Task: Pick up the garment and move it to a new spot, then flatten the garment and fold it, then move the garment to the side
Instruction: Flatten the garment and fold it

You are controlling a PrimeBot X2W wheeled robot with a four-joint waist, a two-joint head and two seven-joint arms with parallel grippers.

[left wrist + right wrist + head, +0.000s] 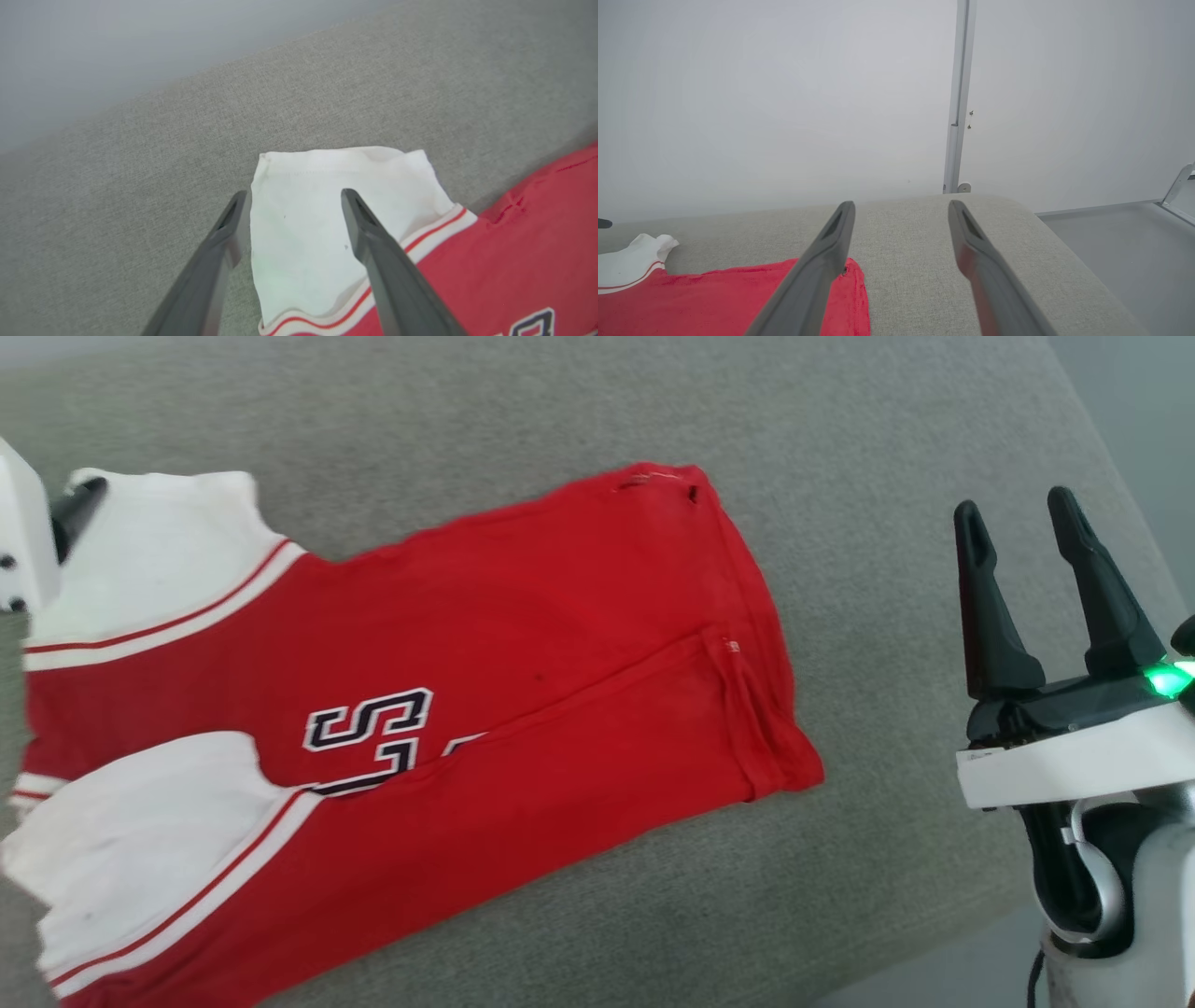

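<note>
The garment, a red T-shirt with white sleeves and a dark-and-white letter print, lies folded lengthwise on the grey cushion, its hem toward the right. My left gripper is open just above the upper white sleeve: one finger is at the sleeve's edge, the other over the cloth. In the head view that gripper's dark finger pokes in at the sleeve's far corner. My right gripper stands open to the right of the hem, apart from the shirt, with nothing between its fingers.
The grey cushion's right edge runs close beside my right gripper, with pale floor beyond it. A white wall with a vertical metal strip stands behind the cushion. Bare cushion surrounds the shirt above and to the right.
</note>
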